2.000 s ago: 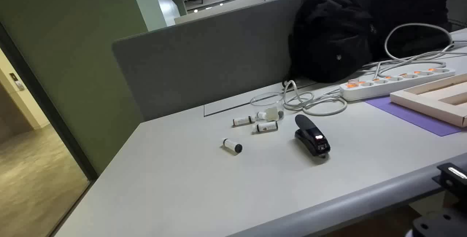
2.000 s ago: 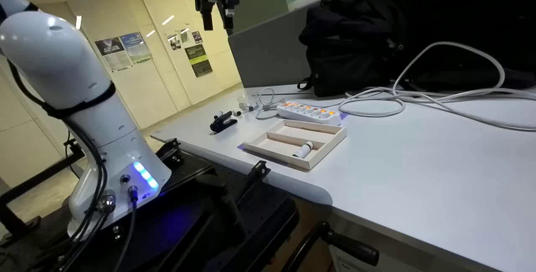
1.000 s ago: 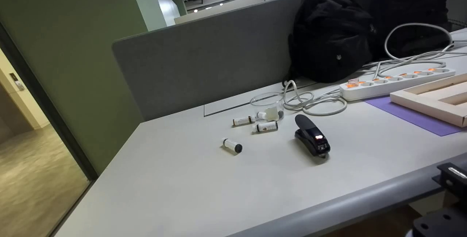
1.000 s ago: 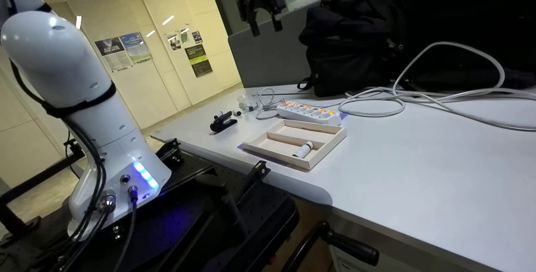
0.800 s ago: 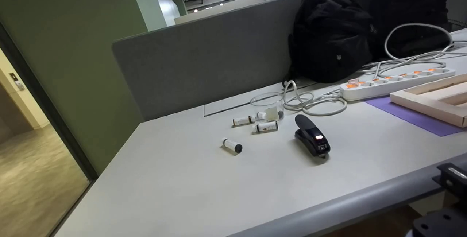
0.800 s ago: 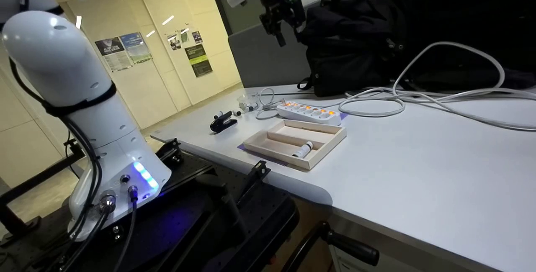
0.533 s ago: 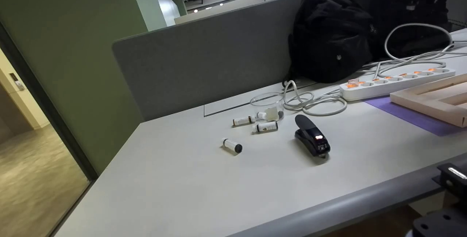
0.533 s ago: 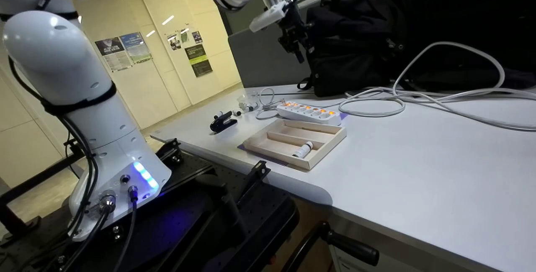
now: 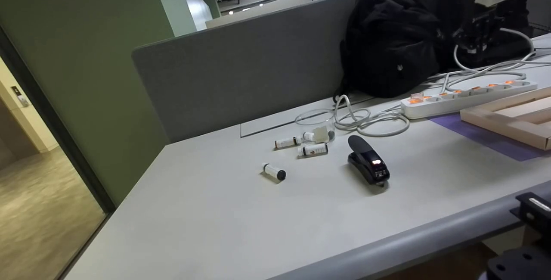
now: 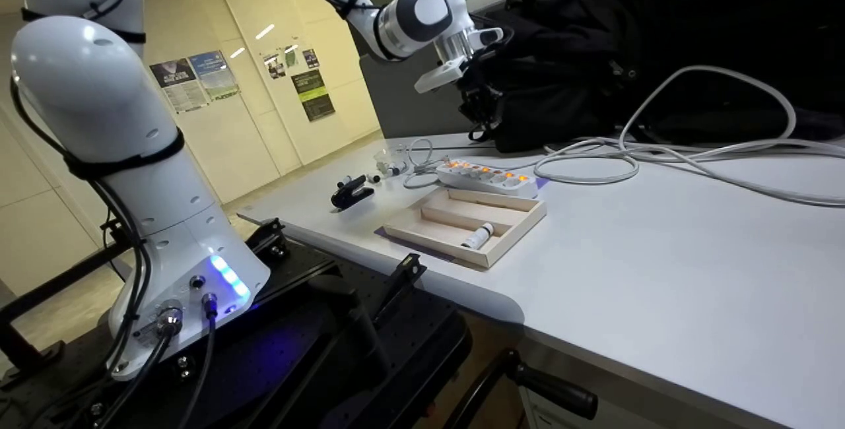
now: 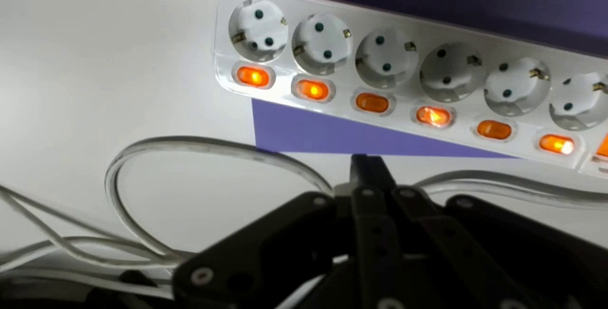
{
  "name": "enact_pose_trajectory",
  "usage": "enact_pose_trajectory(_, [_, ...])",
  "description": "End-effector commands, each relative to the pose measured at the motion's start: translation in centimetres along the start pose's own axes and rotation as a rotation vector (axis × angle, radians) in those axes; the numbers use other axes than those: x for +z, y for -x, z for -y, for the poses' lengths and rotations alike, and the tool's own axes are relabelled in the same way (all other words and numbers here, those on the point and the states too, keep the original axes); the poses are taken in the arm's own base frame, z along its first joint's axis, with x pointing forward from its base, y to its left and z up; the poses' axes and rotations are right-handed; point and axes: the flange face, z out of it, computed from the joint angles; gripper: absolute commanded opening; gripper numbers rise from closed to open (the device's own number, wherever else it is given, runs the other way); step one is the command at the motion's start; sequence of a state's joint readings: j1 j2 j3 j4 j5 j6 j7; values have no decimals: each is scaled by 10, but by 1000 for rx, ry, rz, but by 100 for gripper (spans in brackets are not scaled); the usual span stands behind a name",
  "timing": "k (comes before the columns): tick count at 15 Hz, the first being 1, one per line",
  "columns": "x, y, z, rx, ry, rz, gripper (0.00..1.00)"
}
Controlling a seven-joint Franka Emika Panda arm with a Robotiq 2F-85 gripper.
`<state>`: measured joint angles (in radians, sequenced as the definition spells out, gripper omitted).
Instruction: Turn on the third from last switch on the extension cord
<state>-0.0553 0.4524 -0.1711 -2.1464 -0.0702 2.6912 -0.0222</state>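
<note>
The extension cord [image 11: 343, 83], a white strip with round sockets and a row of orange switches, lies on the table in both exterior views [image 9: 434, 110] [image 10: 485, 181]. In the wrist view its large orange switch [image 11: 603, 148] is cut off at the right edge. Counted from the opposite end, the third switch [image 11: 372, 102] looks dull and unlit; the end switch [image 11: 253, 76] and its neighbour [image 11: 313, 90] glow. My gripper [image 11: 367, 157] is shut with nothing between its fingertips. It hangs above the table on the switch side of the strip, apart from it [image 10: 485, 122].
White cable [image 11: 156, 145] loops beneath and beside the gripper. A wooden tray [image 10: 436, 247] holding a small bottle sits along the strip's socket side, over a purple sheet [image 11: 304, 130]. A black backpack [image 10: 561, 79] stands close behind the gripper. A stapler [image 9: 368, 161] and several bottles [image 9: 313, 150] lie farther off.
My gripper has come down toward the extension cord, close in front of the backpack, and its fingers have gone from open to shut. The strip and other objects have not moved.
</note>
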Motion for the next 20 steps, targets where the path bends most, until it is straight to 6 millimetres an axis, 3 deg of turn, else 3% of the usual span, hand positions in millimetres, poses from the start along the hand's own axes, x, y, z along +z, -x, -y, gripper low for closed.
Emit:
enact_pose_trajectory(1, [20, -8, -10, 62, 32, 75, 0])
enact_pose_trajectory(8, [55, -11, -12, 63, -6, 153, 0])
enact_pose_trajectory(20, [76, -15, -3, 5, -59, 154, 0])
